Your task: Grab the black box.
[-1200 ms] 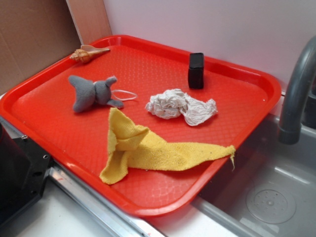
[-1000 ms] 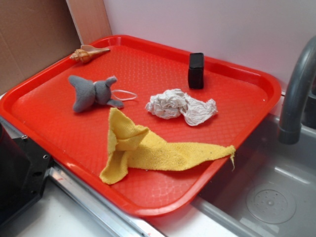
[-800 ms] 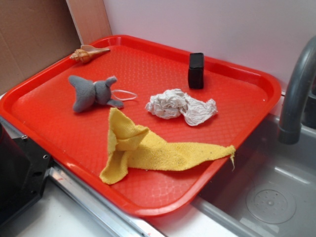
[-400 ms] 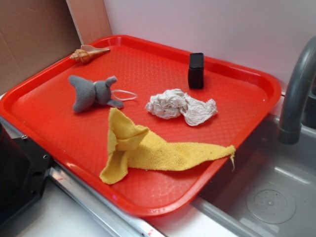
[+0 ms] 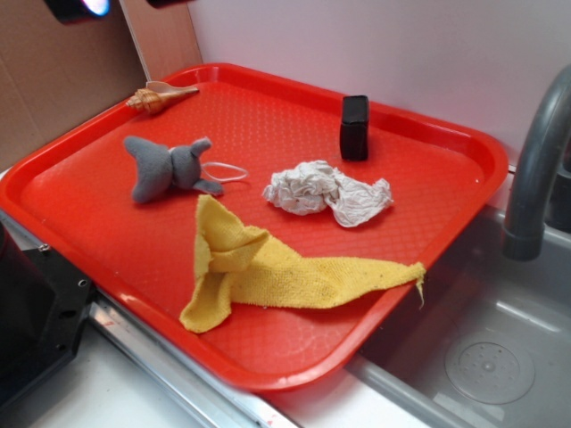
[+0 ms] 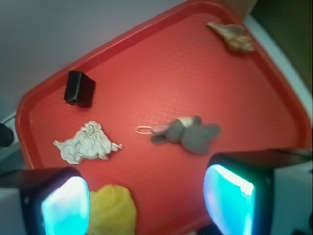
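The black box (image 5: 354, 127) stands upright near the far rim of the red tray (image 5: 116, 241), untouched. From the wrist view the box (image 6: 79, 88) sits at the tray's upper left. My gripper (image 5: 120, 4) only shows at the top left edge of the exterior view, high above the tray's left corner and far from the box. In the wrist view the gripper (image 6: 146, 205) is open, its two glowing pads (image 6: 66, 205) wide apart with nothing between them.
On the tray lie a grey plush toy (image 5: 165, 167) with a white ring (image 5: 225, 172), a shell (image 5: 159, 96), crumpled paper (image 5: 326, 192) and a yellow cloth (image 5: 268, 267). A grey faucet (image 5: 535, 169) and sink (image 5: 482, 348) stand to the right.
The gripper has come into the exterior view at the top left edge; earlier it was out of frame. The objects on the tray have not moved.
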You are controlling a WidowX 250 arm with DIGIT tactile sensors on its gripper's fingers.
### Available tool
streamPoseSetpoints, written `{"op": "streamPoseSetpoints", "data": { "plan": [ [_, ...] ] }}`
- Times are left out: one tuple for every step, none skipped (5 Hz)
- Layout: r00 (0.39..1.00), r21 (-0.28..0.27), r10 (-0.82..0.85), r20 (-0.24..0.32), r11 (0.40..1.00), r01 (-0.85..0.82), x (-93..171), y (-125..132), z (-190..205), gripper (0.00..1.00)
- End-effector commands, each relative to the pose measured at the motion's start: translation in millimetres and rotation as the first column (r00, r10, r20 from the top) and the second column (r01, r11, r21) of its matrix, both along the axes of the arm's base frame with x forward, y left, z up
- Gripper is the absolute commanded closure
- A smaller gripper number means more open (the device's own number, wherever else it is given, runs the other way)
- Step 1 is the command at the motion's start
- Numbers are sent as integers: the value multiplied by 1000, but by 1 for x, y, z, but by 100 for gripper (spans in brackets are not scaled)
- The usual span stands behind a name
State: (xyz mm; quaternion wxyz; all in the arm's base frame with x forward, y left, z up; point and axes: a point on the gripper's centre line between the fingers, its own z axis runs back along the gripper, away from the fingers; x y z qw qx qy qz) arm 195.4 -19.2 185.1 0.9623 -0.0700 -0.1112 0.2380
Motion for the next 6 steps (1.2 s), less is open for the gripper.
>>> {"op": "streamPoseSetpoints", "data": {
  "plan": [
    [1000,-5,1,28,1000,0,5,4,7,0],
    [1000,-5,1,28,1000,0,5,4,7,0],
    [999,36,-40,-22,999,41,45,-11,-8,0],
    [999,24,-32,-34,999,33,78,-26,-21,0],
    [999,25,-37,-10,999,38,99,-40,-30,0],
    [997,119,-50,51,992,44,103,-55,-39,0]
  ]
}}
